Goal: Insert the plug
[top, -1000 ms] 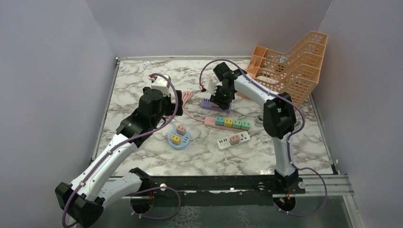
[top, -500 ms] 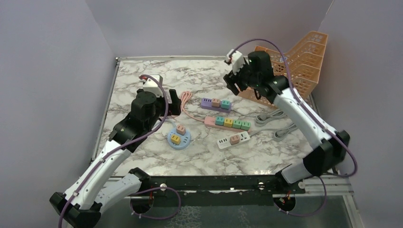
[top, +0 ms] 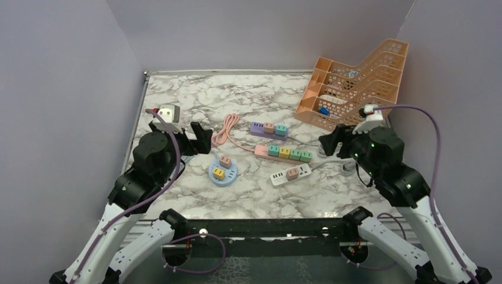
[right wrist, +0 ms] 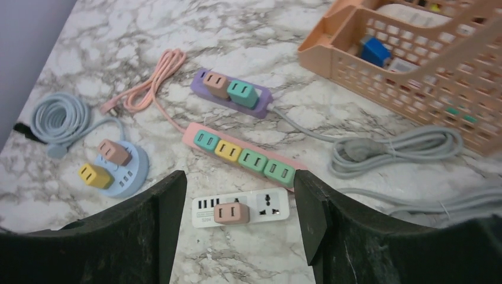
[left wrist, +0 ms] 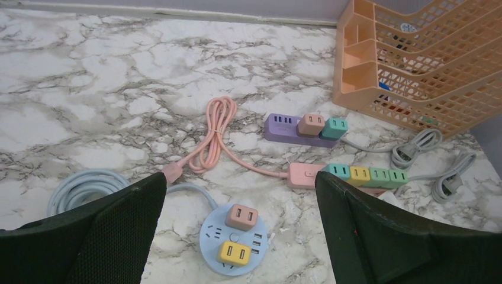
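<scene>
**Table**: marbled top, carries all items below.

**Left gripper**: fingers spread wide, nothing between them. It hangs above the table's left side, well apart from every strip. Likely reason: a parked, hands-off pose that gives its camera a full view of the layout.

**Right gripper**: likewise released and empty, above the right near area, touching nothing.

**Purple strip**: lies flat near the basket, with a tan-pink plug and a teal plug seated side by side.

**Pink strip**: lies just in front of the purple one, with four plugs in a row (teal, yellow, green, green), all pressed in.

**White strip**: nearest the arms. One pink plug is seated, and the universal socket beside it is vacant.

**Round blue hub**: holds one pink and one yellow plug.

**Pink cable**: looped, with its free end lying loose on the table.

**Light blue cable**: coiled at the left and runs to the hub.

**Grey cords**: bundled beside the basket.

**Orange basket**: tiered, at the far right, with a blue piece inside.

**Status (judgement):** every plug in view sits in a socket and none is held. Insertion looks finished, unless the vacant white socket is meant to be filled.
</scene>
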Available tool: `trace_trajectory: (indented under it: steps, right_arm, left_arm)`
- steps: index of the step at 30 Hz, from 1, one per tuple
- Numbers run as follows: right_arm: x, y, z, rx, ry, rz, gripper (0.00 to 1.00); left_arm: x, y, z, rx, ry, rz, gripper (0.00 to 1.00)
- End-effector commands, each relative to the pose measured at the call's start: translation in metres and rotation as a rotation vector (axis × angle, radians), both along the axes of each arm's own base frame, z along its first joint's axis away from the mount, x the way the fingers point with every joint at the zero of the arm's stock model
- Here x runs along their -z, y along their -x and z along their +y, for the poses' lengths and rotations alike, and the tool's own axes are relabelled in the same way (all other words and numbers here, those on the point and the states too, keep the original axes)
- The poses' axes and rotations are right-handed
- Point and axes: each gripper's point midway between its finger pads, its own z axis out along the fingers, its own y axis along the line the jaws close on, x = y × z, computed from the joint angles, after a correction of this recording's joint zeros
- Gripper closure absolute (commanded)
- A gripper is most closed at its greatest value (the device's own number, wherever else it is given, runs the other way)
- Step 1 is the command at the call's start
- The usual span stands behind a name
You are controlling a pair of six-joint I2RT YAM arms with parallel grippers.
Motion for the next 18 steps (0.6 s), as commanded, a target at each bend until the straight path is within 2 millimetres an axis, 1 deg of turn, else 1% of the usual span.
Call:
trace_trajectory:
  steps: [1,2,3,5,7,10,15,18]
  right_arm:
    - [-0.001,0.030,-0.066,0.344,-0.052,0.046,0.33]
    - [-0.007,0.038,-0.080,0.414,-0.078,0.034,0.33]
    - [-0.016,0.046,-0.089,0.449,-0.107,0.007,0.33]
    - [-0.036,0.056,-0.095,0.428,-0.141,-0.074,0.33]
    - [-0.052,0.066,-0.102,0.428,-0.158,-0.126,0.33]
    - [-0.066,0.075,-0.119,0.481,-0.147,-0.147,0.33]
    - [-0.089,0.083,-0.131,0.507,-0.135,-0.203,0.33]
    - [-0.096,0.085,-0.133,0.509,-0.143,-0.227,0.33]
  left_arm:
    - [-0.035,0.024,0.014,0.025,0.021,-0.105,0.01]
    - [-0.042,0.029,0.018,0.029,0.023,-0.128,0.01]
    - [-0.048,0.034,0.020,0.032,0.025,-0.145,0.01]
    - [-0.060,0.042,0.026,0.035,0.030,-0.176,0.01]
    - [-0.073,0.050,0.031,0.036,0.039,-0.202,0.01]
    - [-0.086,0.060,0.037,0.036,0.049,-0.227,0.01]
    - [-0.095,0.070,0.044,0.034,0.061,-0.244,0.01]
    - [-0.097,0.072,0.049,0.015,0.061,-0.239,0.01]
